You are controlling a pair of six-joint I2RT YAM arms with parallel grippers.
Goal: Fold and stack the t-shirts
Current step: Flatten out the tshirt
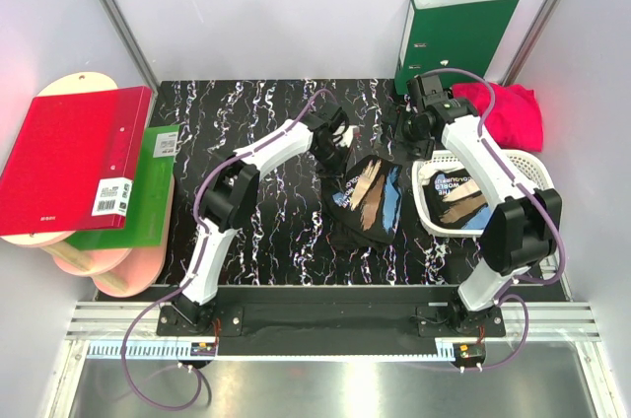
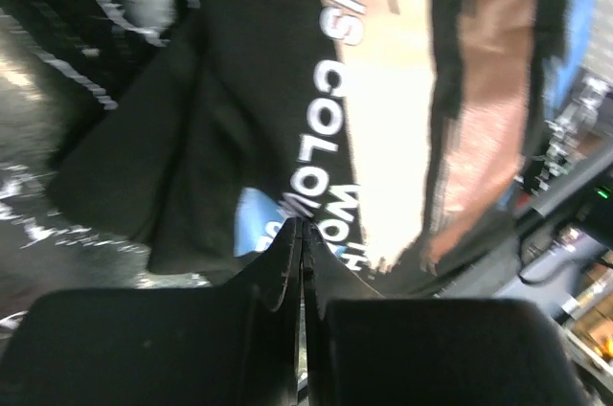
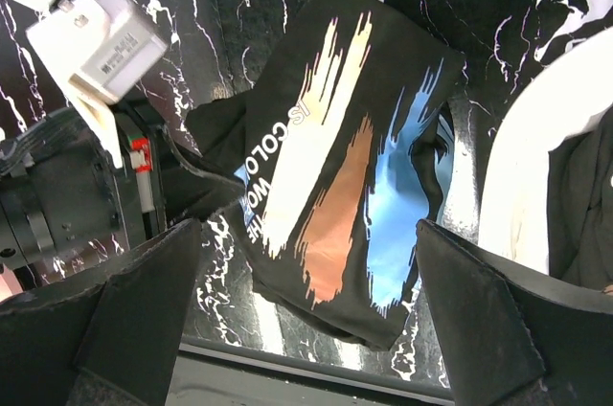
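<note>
I judge this the start of a fold on the black t-shirt, which lies crumpled in the middle of the desk, brush-stroke print up. My left fingers are pressed together at its limp hem; whether cloth is pinched, I cannot tell. My right fingers hang spread wide above it, empty. Next, the soft cloth needs drawing flat. Another printed tee sits in the rigid lattice basket.
</note>
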